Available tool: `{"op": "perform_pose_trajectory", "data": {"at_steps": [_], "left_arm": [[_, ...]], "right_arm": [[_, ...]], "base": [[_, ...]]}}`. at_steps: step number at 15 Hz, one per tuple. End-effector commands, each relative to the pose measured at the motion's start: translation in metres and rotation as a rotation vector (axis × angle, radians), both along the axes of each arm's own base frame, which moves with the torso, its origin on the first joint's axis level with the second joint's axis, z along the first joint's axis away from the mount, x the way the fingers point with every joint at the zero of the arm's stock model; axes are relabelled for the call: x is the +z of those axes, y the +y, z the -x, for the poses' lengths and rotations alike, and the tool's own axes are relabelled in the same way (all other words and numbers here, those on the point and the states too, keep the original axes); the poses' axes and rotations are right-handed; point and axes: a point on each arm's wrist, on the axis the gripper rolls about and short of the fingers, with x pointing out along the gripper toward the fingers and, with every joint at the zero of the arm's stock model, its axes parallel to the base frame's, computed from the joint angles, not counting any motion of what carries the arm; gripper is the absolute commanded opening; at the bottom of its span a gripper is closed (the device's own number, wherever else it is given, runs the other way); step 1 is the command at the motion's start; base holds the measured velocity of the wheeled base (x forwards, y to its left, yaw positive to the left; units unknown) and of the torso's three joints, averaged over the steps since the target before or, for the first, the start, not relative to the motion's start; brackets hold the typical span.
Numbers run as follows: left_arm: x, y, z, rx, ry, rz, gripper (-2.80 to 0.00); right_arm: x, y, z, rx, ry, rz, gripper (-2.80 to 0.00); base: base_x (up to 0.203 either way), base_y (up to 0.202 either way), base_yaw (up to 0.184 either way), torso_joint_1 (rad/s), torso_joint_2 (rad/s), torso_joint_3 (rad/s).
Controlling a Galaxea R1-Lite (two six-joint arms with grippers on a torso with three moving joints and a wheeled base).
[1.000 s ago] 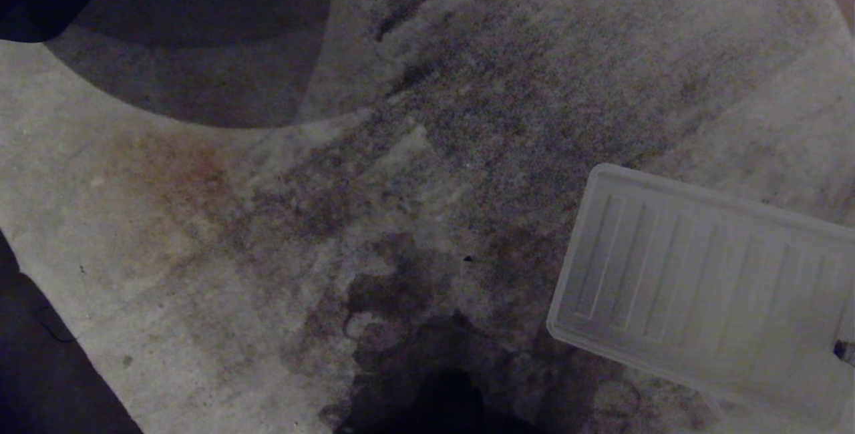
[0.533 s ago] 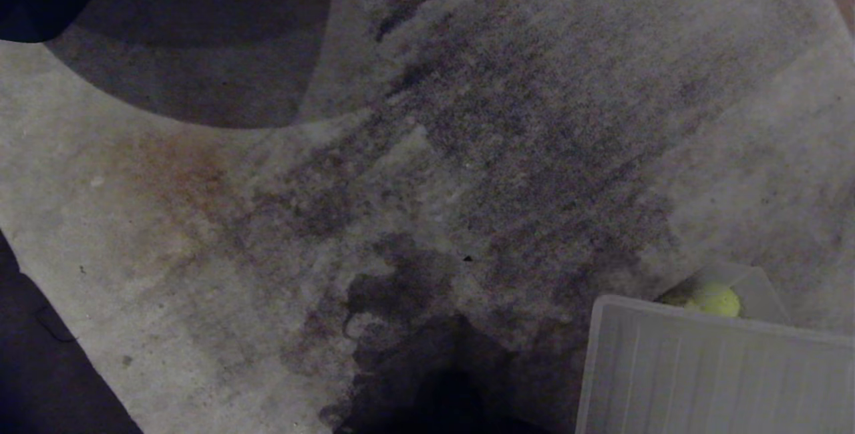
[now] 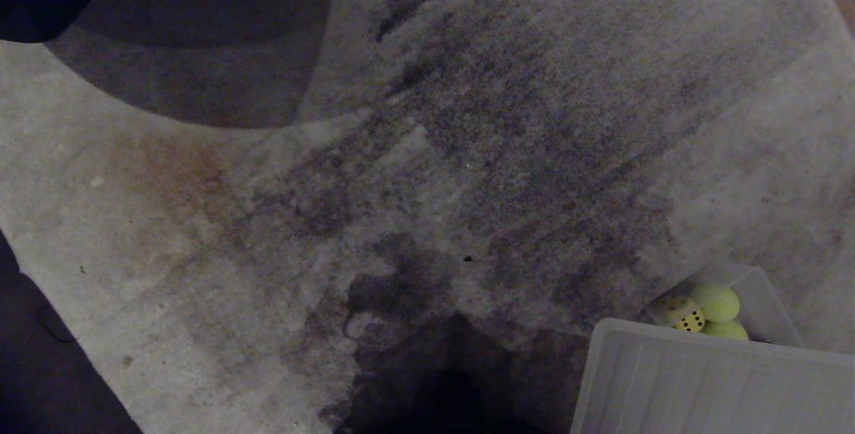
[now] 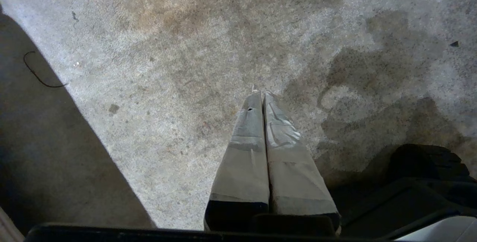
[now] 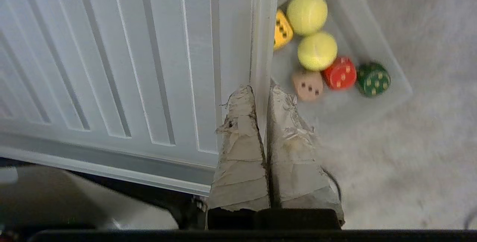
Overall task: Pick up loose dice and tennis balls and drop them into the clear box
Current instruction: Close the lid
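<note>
The right end effector (image 5: 261,91) is clenched on the rim of the ribbed tray (image 5: 111,56). Dice (image 5: 340,73) and tennis balls (image 5: 307,8) lie in the clear box (image 5: 398,82). The left end effector (image 4: 261,95) hangs clenched, empty, over the carpet (image 4: 186,48).

The dice (image 5: 340,72) and tennis balls (image 5: 316,50) lie in the clear box (image 5: 387,52) — the ribbed tray (image 5: 111,67) partly overlapping it.

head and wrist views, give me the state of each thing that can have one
clear box: upright on the carpet, holding all the pieces
tennis balls: two, inside the box
dice: yellow, peach, red, dark green, all inside
ribbed tray: gripped at its rim by the right gripper
right gripper: shut on the tray's rim
left gripper: shut, empty
</note>
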Motion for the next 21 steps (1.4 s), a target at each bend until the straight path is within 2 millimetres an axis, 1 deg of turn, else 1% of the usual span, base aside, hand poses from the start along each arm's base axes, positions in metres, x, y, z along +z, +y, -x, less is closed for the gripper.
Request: {"op": "perform_pose_trajectory", "data": {"at_steps": [1, 15, 21], "left_arm": [[-0.0004, 0.0, -0.0002, 0.001, 0.003, 0.0, -2.8], [-0.0004, 0.0001, -0.0002, 0.002, 0.002, 0.01, -2.8], [-0.0004, 0.0001, -0.0002, 0.003, 0.002, 0.011, -2.8]], "right_arm": [[-0.0032, 0.0004, 0.0007, 0.016, -0.004, -0.002, -2.8], [-0.0031, 0.0003, 0.0006, 0.014, -0.006, -0.002, -2.8], [-0.0031, 0.0003, 0.0006, 0.014, -0.006, -0.002, -2.8]], "base": [[0.0, 0.0, 0.0, 0.0, 0.0, 0.0], [0.0, 0.0, 0.0, 0.0, 0.0, 0.0], [-0.167, 0.0, -0.001, 0.004, 0.0, 0.003]]}}
